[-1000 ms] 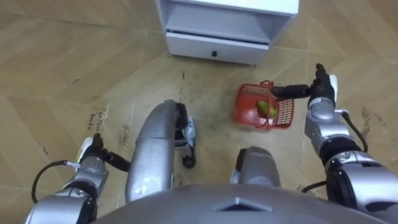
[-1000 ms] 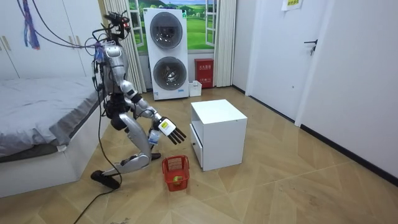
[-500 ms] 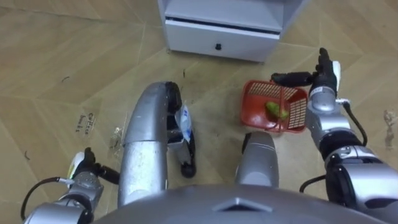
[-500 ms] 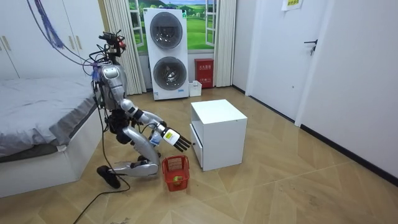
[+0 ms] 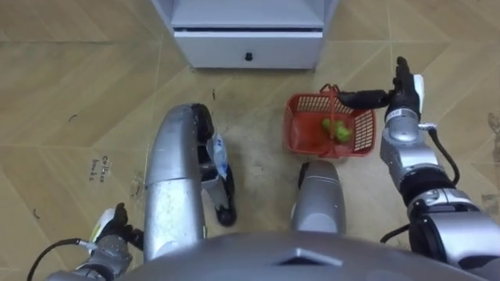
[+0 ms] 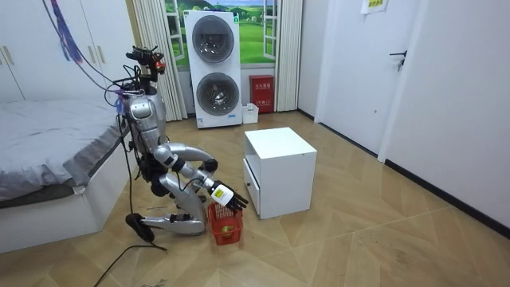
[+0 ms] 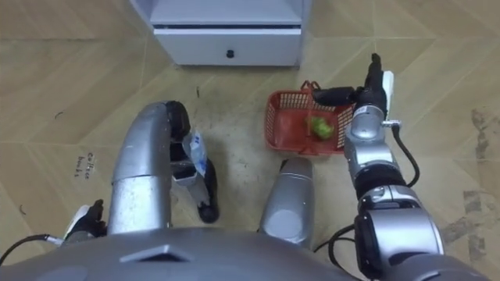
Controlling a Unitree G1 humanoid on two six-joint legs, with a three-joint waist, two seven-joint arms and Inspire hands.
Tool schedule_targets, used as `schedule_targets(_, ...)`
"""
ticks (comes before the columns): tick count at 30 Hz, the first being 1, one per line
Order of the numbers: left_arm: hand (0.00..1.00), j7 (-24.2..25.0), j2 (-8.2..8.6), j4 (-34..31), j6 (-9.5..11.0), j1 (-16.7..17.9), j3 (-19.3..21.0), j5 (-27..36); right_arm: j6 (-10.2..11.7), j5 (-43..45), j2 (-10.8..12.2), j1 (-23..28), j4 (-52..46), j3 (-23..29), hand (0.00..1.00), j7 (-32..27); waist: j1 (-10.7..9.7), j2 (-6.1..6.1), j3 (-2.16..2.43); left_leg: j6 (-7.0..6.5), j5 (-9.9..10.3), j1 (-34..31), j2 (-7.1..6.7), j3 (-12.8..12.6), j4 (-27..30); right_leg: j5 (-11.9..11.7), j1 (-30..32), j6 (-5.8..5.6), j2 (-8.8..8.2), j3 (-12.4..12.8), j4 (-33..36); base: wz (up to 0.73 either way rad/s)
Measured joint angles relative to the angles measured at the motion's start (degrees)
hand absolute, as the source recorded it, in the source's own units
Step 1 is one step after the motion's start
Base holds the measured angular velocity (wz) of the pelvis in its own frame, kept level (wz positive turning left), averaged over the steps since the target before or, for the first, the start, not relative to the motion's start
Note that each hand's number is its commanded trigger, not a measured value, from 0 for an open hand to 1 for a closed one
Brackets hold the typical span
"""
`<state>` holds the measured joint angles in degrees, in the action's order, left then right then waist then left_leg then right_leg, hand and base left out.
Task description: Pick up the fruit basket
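Kneeling low on the floor (image 5: 78, 94) in front of the white cabinet (image 5: 246, 35), your robot has the fruit basket (image 5: 294, 129) just ahead of its right knee. The basket stands upright on the boards with a green fruit (image 5: 336, 130) lying in it.

Watch the right hand (image 5: 404, 97), because the pickup turns on it. It hangs at the basket's right end, near the far right corner, and in the room view it sits a little above the rim. Its fingers (image 5: 402, 69) are straight and point forward, away from the robot. The thumb is spread out leftward over that corner. The hand is open and holds nothing. You cannot tell from these views whether the thumb touches the rim.

The basket lies to the left of the palm and slightly nearer the robot. Its long side runs left to right across the eye views, so the hand stands off one short end. The thin handle seems to rise near the far rim, left of the thumb, though its full arc is hard to trace.

The left hand (image 5: 116, 231) is low beside the left thigh, well apart from the basket, and it is open and empty. The right hand is clearly nearer, so it probably needs to move left and down before it curls round the handle.
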<state>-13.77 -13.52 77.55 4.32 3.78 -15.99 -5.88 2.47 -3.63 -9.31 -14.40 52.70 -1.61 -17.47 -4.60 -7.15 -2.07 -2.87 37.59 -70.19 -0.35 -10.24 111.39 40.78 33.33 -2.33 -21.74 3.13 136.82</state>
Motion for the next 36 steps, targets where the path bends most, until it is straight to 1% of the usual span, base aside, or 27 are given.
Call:
schedule_targets(1,0.00,0.1,-0.05,-0.1,0.0,0.4,0.0,0.2,0.0,-0.4,0.0,0.0,-0.1,0.0,0.00,0.0,-0.2,-0.25,0.15,0.19,-0.1,-0.6,-0.52,0.3,1.1,0.5,-1.0,0.12,0.12,0.0,0.8,-0.11)
schedule_targets(2,0.00,0.8,1.11,-0.1,-0.3,0.7,0.1,0.2,0.0,-0.9,-1.0,-0.2,-0.3,-0.3,0.00,0.2,0.0,0.47,-0.33,0.87,-0.1,-2.0,-0.36,1.4,3.6,0.6,-1.4,-0.02,2.05,0.0,1.8,-0.10)
schedule_targets(3,0.00,1.7,2.16,-0.9,0.2,0.7,0.0,0.2,0.0,-1.4,-1.9,-0.3,-0.9,-0.7,0.00,0.1,0.4,1.26,-0.25,1.21,0.1,-3.6,-1.25,1.0,2.2,0.8,-0.8,-0.06,2.27,0.1,1.7,-0.07)
schedule_targets(4,0.00,2.3,2.19,-1.2,0.6,0.6,-0.1,0.2,0.0,-1.4,-2.1,-0.3,-1.1,-0.8,0.00,0.1,0.2,1.28,-0.25,1.17,0.0,-4.5,-1.70,-0.1,0.0,0.8,-0.7,-0.27,2.05,-0.1,1.5,-0.04)
schedule_targets(5,0.00,3.3,1.97,-1.2,1.0,0.2,0.0,0.2,0.0,-1.4,-2.1,-0.2,-1.1,-1.1,0.00,0.0,0.5,1.53,-0.02,2.21,-1.5,-5.8,-2.69,-0.4,-2.8,0.7,-1.0,-0.51,2.13,-0.1,1.1,-0.12)
schedule_targets(6,0.00,3.4,1.56,-1.2,1.0,0.1,0.0,0.2,0.0,-1.3,-1.8,-0.2,-1.1,-1.7,0.00,0.1,0.6,0.77,0.26,3.49,-1.9,-5.0,-3.62,0.4,-3.1,0.8,-1.6,-0.56,2.18,0.0,0.4,-0.15)
schedule_targets(7,0.00,3.5,1.34,-1.1,0.9,-0.2,0.0,0.2,0.1,-1.0,-1.6,-0.1,-1.1,-2.1,0.00,0.5,0.4,0.68,0.39,3.30,-1.8,-4.8,-3.61,0.6,-3.0,0.8,-2.0,-0.59,2.29,-0.4,-0.1,-0.03)
schedule_targets(8,0.00,3.4,1.11,-1.0,1.0,-1.2,0.0,0.2,0.1,-1.0,-1.6,-0.1,-1.1,-2.2,0.00,1.3,0.4,0.69,0.35,3.10,-1.6,-4.7,-3.57,1.1,-3.0,0.9,-2.4,-0.71,2.51,-1.1,-0.7,0.06)
schedule_targets(10,0.00,3.4,1.18,-1.2,1.1,-1.9,0.0,0.2,0.1,-0.9,-1.7,-0.2,-1.2,-2.2,0.00,2.1,1.1,0.75,0.31,3.12,-1.4,-4.2,-3.27,1.1,-2.9,0.9,-2.6,-0.79,2.64,-0.9,-0.9,-0.04)
schedule_targets(12,0.00,3.4,1.21,-2.2,1.0,-2.0,-0.4,0.2,0.0,-0.6,-1.8,0.0,-0.9,-2.8,0.00,2.1,2.0,1.66,0.03,3.16,-1.4,-4.1,-2.92,1.1,-3.0,1.0,-2.8,-0.73,2.95,-1.0,-0.8,-0.03)
schedule_targets(13,0.00,3.4,1.22,-2.3,1.0,-2.0,-0.7,0.2,-0.1,-0.5,-1.8,0.0,-0.8,-3.0,0.00,2.1,2.0,1.95,-0.09,3.20,-1.5,-4.1,-2.88,1.1,-3.1,1.0,-2.8,-0.72,2.98,-1.0,-0.8,0.00)
schedule_targets(15,0.00,3.5,1.21,-2.3,0.6,-1.7,-1.3,0.3,-0.1,-0.4,-1.6,0.0,0.6,-4.8,0.00,2.2,2.5,2.78,-0.21,3.35,-1.5,-4.2,-2.45,1.0,-3.3,1.0,-2.3,-0.69,3.24,-0.9,-0.7,0.00)
schedule_targets(17,0.00,3.7,1.21,-2.2,0.2,-1.7,-1.3,0.7,-0.7,-0.4,-1.6,0.0,1.3,-5.8,0.00,2.2,3.1,2.95,-0.36,3.51,-1.6,-4.4,-2.34,1.0,-3.5,1.0,-1.9,-0.68,3.34,-0.8,-0.7,0.00)
schedule_targets(19,0.00,4.2,1.21,-2.2,-0.2,-1.6,-2.3,0.7,-0.7,-0.3,-1.5,0.0,1.8,-6.2,0.00,2.2,3.5,2.96,-0.37,3.57,-1.6,-4.8,-2.30,1.0,-3.7,1.0,-1.2,-0.67,3.47,-0.7,-0.7,0.00)
schedule_targets(23,0.00,4.7,1.27,-2.2,-0.2,-1.1,-3.3,0.8,-0.7,-0.4,-1.5,-0.3,2.7,-6.3,0.00,2.2,3.6,2.89,-0.42,3.62,-1.7,-5.4,-2.05,1.1,-3.7,1.0,-0.3,-0.67,3.86,-0.3,-0.8,-0.02)
schedule_targets(25,0.00,4.7,1.27,-2.2,0.0,-1.2,-3.7,2.0,-0.7,-0.8,-1.5,-0.3,2.6,-6.4,0.00,2.2,3.5,2.88,-0.42,3.66,-1.7,-5.6,-2.05,1.1,-3.8,1.0,0.0,-0.67,3.85,-0.2,-0.7,0.00)
schedule_targets(28,0.00,4.7,1.26,-2.3,0.0,-1.1,-4.3,2.4,-0.7,-1.4,-1.4,-0.3,0.1,-6.8,0.00,2.2,3.7,3.04,-0.38,3.86,-1.8,-6.2,-1.71,0.9,-3.8,1.0,0.8,-0.63,3.88,-0.2,-0.6,0.00)
schedule_targets(29,0.00,4.7,1.26,-2.3,0.0,-1.0,-4.5,3.1,-0.7,-1.4,-1.3,-0.3,-0.8,-6.9,0.00,2.2,4.0,3.09,-0.35,3.86,-1.8,-6.2,-1.38,0.7,-3.7,1.0,0.8,-0.62,3.93,-0.2,-0.6,0.00)
schedule_targets(31,0.00,4.7,1.26,-2.4,-0.1,-0.8,-4.6,3.1,-0.7,-1.5,-1.2,-0.3,-2.0,-7.8,0.00,2.1,4.5,3.19,-0.35,3.86,-1.8,-6.2,-1.37,0.8,-3.7,1.0,0.8,-0.62,3.97,-0.2,-0.5,0.00)
schedule_targets(33,0.00,4.7,1.26,-3.3,-0.1,-0.4,-5.1,3.2,-0.7,-1.6,-0.9,-0.3,-2.7,-8.5,0.00,2.1,5.2,3.59,-0.26,3.86,-1.8,-6.2,-1.37,0.8,-3.8,1.0,0.8,-0.62,3.97,-0.2,-0.5,0.00)
schedule_targets(36,0.00,4.6,1.26,-4.1,-0.1,0.1,-6.4,3.2,-0.7,-1.6,-0.1,-0.3,-3.1,-9.3,0.00,2.1,5.4,4.25,-0.24,3.88,-1.8,-6.2,-1.38,0.7,-3.8,1.0,0.9,-0.62,3.96,-0.2,-0.3,0.00)
